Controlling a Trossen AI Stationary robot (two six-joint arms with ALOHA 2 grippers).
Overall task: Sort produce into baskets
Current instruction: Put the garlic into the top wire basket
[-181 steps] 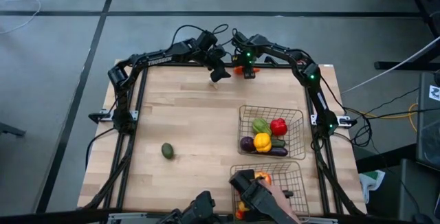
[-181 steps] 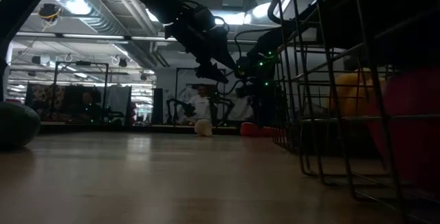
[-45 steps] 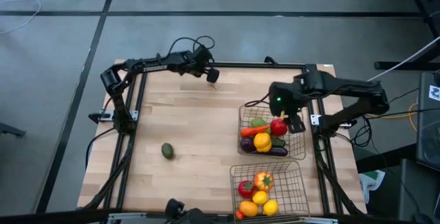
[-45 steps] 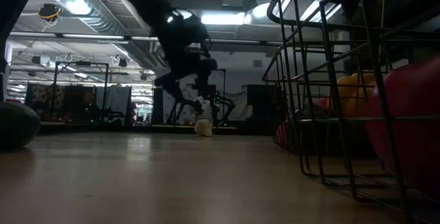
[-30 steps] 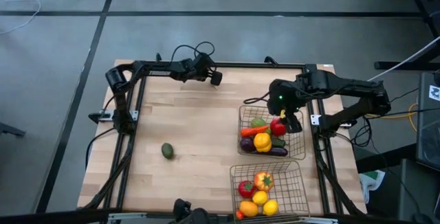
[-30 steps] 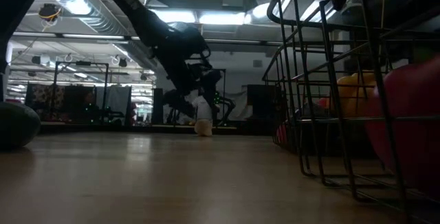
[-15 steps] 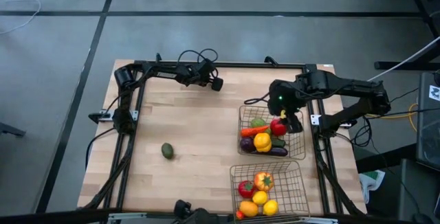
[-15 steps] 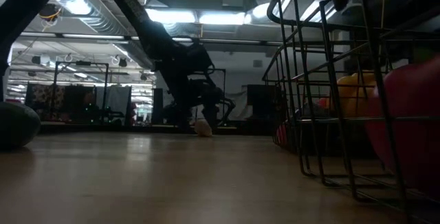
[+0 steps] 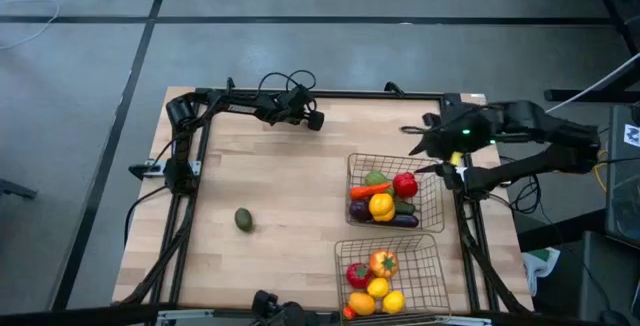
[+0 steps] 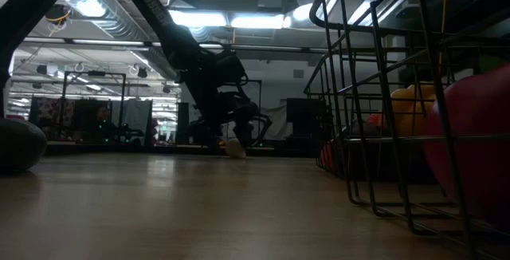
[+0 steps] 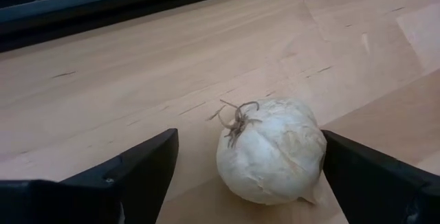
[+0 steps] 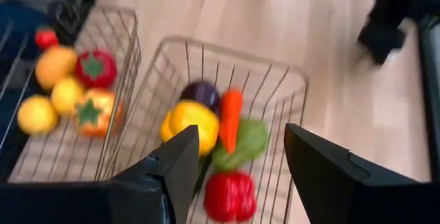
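Note:
A white garlic bulb (image 11: pixel 268 152) lies on its side on the wooden table near the far edge. My left gripper (image 11: pixel 247 145) is open and slants down with one finger on each side of it; the high view shows this gripper (image 9: pixel 313 121), which covers the bulb. A green avocado (image 9: pixel 243 219) lies alone at the left middle. The far basket (image 9: pixel 352 161) holds peppers, a carrot and an eggplant. The near basket (image 9: pixel 338 251) holds tomatoes and lemons. My right gripper (image 12: pixel 237 131) is open and empty, raised beyond the far basket's far right corner. My left gripper has one finger (image 11: pixel 364 172) right beside the garlic's side (image 11: pixel 317 148); I cannot tell whether it touches. The other finger (image 11: pixel 137 169) stands clear of the bulb. The garlic sits on the table.
The black frame rail (image 9: pixel 330 93) runs along the far edge just behind the garlic. Bare wood (image 9: pixel 270 181) lies between the garlic, the avocado and the baskets. In the low view the near basket's wires (image 10: pixel 382 132) fill the right side.
My left gripper has come down and a little toward the near edge at the garlic, which has stayed where it was. My right gripper has drawn back from over the far basket toward the table's right edge and risen, tipping, with nothing in it.

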